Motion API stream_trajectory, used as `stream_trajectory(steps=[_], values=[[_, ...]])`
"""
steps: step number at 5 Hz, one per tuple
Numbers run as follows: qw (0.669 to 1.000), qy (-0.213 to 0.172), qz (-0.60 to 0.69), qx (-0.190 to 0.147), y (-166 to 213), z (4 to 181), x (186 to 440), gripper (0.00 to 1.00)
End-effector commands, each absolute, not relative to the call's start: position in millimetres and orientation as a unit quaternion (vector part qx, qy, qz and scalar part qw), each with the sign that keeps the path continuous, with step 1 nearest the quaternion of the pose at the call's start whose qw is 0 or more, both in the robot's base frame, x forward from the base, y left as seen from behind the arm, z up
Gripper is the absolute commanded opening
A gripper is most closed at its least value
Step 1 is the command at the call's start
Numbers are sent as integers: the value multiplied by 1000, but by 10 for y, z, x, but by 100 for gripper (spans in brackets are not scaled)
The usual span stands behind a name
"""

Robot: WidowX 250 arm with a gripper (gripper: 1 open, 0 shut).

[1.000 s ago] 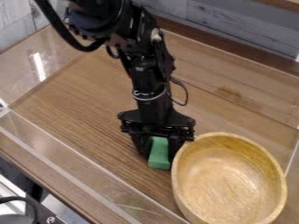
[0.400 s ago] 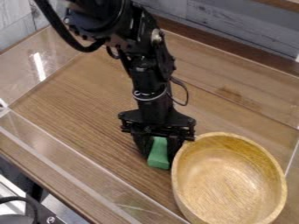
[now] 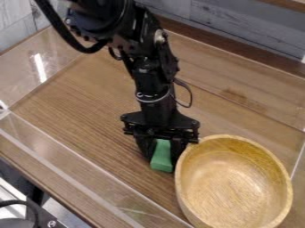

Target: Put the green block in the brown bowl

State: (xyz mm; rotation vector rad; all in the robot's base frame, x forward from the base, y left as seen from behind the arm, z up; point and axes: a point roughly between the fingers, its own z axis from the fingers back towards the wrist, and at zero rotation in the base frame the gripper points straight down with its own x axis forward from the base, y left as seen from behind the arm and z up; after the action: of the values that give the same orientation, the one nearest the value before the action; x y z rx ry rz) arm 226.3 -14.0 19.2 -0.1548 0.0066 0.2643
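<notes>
The green block (image 3: 160,156) lies on the wooden table just left of the brown bowl (image 3: 234,183), its near end sticking out below the gripper. My gripper (image 3: 160,147) points straight down over the block, its black fingers closed against the block's sides low at the table surface. The upper part of the block is hidden behind the fingers. The bowl is wide, shallow, light tan wood, and holds nothing; its rim sits right beside the block.
Clear plastic walls (image 3: 71,169) fence the wooden table (image 3: 84,107) along the front and left. The black arm (image 3: 131,44) rises from the gripper toward the top left. A grey plank wall (image 3: 238,27) runs behind.
</notes>
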Motion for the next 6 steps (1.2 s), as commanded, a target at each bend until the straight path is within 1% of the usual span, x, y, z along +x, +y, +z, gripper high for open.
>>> stream_trajectory(steps=[1, 6], values=[[990, -7, 118, -74, -122, 206, 2294, 0], [992, -11, 107, -69, -97, 207, 2298, 0]])
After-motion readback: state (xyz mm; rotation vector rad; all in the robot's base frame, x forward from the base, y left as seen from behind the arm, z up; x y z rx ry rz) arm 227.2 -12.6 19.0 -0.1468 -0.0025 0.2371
